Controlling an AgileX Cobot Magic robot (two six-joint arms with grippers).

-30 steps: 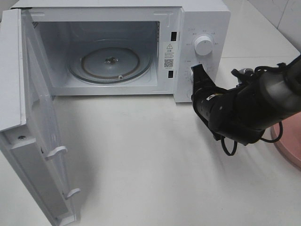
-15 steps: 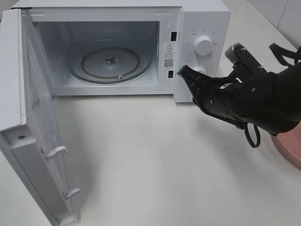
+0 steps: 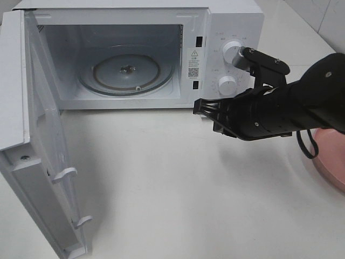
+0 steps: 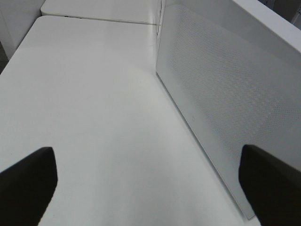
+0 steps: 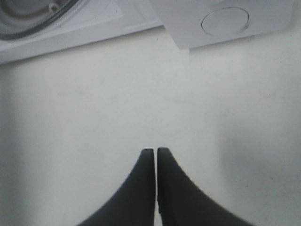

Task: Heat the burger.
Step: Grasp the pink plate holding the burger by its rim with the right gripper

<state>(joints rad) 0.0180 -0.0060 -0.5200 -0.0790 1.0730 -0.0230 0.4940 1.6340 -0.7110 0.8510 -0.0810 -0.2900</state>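
Observation:
The burger is out of view in every frame. My right gripper (image 3: 198,107) is shut with nothing in it. It points left, low over the table, just in front of the microwave's (image 3: 232,21) control panel. In the right wrist view its fingertips (image 5: 155,151) press together above bare table, with the microwave's front edge beyond them. My left gripper (image 4: 146,155) stands open and empty beside the outer face of the microwave door (image 4: 221,94). It does not show in the exterior view.
The microwave door (image 3: 32,135) hangs wide open at the left. The glass turntable (image 3: 126,70) inside carries nothing. Two white dials (image 3: 233,51) sit on the panel. The rim of a pink plate (image 3: 330,162) shows at the right edge, behind my right arm.
My right arm has swung left, away from the lower dial. Its shut gripper now points left in front of the microwave. The left gripper has not moved.

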